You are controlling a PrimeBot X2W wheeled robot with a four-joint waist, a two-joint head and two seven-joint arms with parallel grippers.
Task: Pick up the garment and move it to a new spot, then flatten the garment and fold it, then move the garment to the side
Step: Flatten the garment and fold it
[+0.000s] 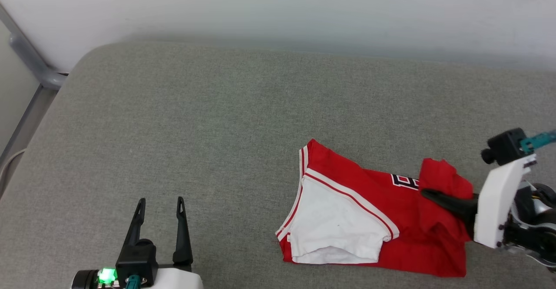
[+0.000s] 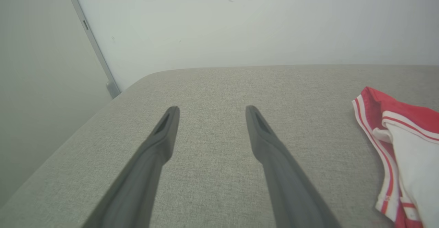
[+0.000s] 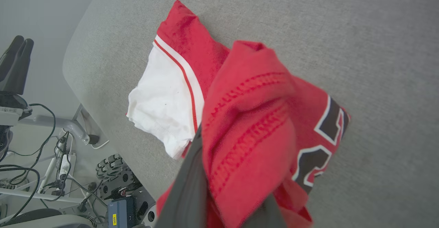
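While the right hand (image 1: pixel 425 192) clamps a raised fold of the garment (image 1: pixel 391 224), we judge it gripped for carrying.
The left hand (image 1: pixel 160 201) rests spread and empty.

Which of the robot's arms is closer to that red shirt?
Right. The right gripper has its jaws shut on a raised fold of the shirt; the left gripper sits apart, jaws open, above the bare grey cushion to the shirt's left.

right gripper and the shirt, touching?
Touching. The head view shows the right gripper pinching a raised fold of the garment; the right wrist view shows fabric bunched over its fingers.
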